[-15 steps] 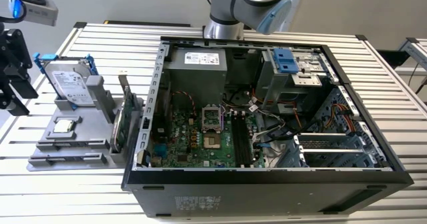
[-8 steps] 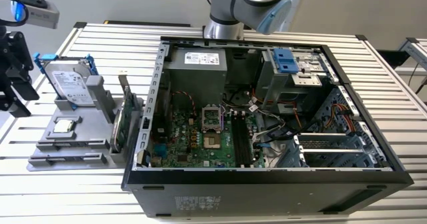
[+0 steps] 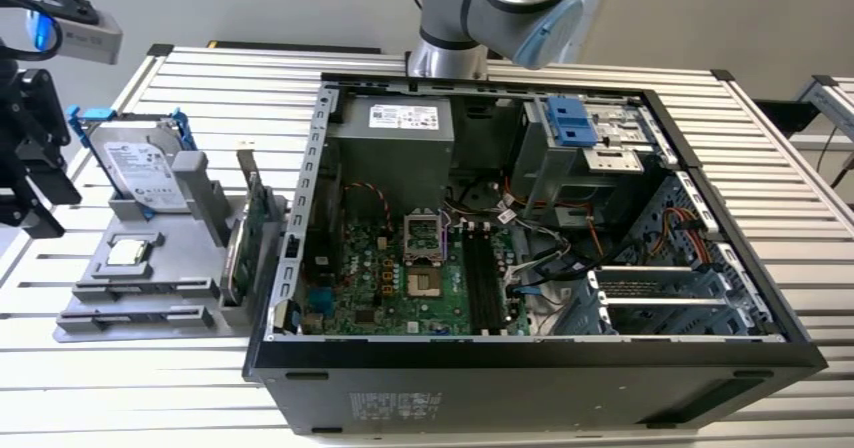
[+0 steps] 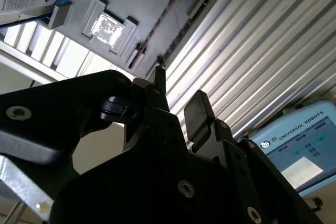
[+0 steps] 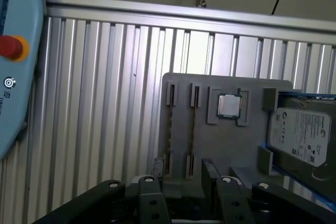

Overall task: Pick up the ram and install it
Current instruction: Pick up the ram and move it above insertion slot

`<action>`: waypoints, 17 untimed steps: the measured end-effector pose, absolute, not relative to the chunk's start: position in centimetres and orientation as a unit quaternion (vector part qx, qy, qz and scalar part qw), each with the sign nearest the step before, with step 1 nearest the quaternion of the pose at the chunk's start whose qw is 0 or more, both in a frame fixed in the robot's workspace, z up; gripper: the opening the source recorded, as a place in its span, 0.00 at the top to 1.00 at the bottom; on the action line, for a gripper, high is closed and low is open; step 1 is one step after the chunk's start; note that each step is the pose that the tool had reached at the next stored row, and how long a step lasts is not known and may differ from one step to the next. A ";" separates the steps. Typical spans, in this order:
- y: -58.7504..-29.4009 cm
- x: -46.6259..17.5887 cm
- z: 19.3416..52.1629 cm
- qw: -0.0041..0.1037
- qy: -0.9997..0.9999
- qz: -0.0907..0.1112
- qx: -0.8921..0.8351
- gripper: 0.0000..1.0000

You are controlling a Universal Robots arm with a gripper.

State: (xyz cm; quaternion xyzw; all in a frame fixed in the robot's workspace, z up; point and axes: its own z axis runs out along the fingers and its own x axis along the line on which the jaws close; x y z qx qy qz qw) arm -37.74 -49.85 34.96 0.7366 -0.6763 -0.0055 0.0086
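First wrist view: claw wide open, empty, near tray; ram in tray, not yet picked. PC slots look bare.

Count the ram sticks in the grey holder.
2: one ram stick farther from the processor, the other nearer it, both standing edge-on in the grey holder.

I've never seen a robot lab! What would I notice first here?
The big black computer case lying open mid-table in the exterior view, its green motherboard showing. On the exterior view's left a grey tray holds a shiny hard drive; the first wrist view shows the ram slotted in it.
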 end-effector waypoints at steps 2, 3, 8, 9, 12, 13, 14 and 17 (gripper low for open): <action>-49.8 -37.7 34.8 0.009 -0.676 -0.005 0.737 0.00; -49.8 -37.7 34.8 0.009 -0.676 -0.005 0.737 0.00; -49.8 -37.7 34.5 0.009 -0.676 -0.005 0.737 0.00; -49.8 -37.7 34.4 0.009 -0.676 -0.005 0.737 0.00; -49.8 -37.7 34.2 0.010 -0.676 -0.005 0.737 0.00; -49.8 -37.7 34.2 0.010 -0.676 -0.004 0.737 0.00; -49.8 -37.7 34.1 0.010 -0.676 -0.004 0.737 0.00; -49.8 -37.7 33.9 0.011 -0.676 -0.004 0.737 0.00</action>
